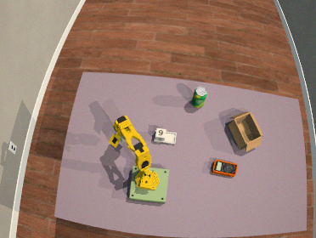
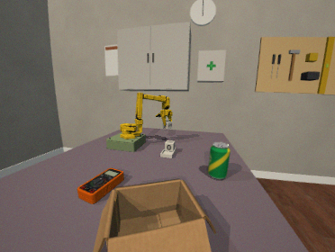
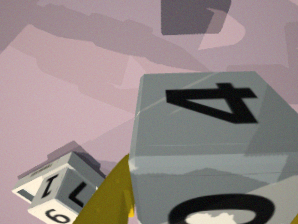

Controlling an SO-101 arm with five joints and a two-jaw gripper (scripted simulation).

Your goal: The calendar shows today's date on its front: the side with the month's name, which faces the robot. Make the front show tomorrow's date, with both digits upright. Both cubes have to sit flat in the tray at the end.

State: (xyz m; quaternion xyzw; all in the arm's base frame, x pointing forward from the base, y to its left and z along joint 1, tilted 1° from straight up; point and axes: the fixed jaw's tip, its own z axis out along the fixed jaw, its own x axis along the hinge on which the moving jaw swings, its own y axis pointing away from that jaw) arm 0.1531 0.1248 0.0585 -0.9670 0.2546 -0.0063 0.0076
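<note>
A pale cube (image 2: 167,126) (image 3: 200,115) is held in the air by my gripper (image 2: 167,123), which is shut on it. The wrist view shows a 4 lying sideways on one face and a 0 on the face below it. In the top view the arm hides the fingertips, left of the tray. The white tray (image 1: 171,138) (image 2: 167,154) (image 3: 44,169) stands on the table. A second cube (image 1: 160,133) (image 2: 169,145) (image 3: 56,212) sits at its left end in the top view. The other end is empty. This cube shows a 9-like digit on top, with a 1 and a 7-like digit on its sides.
A green can (image 1: 199,99) (image 2: 219,161) stands behind the tray in the top view. An open cardboard box (image 1: 241,135) (image 2: 158,238) and an orange multimeter (image 1: 224,168) (image 2: 101,184) are to the right. The arm stands on a green base (image 1: 161,193) (image 2: 123,143).
</note>
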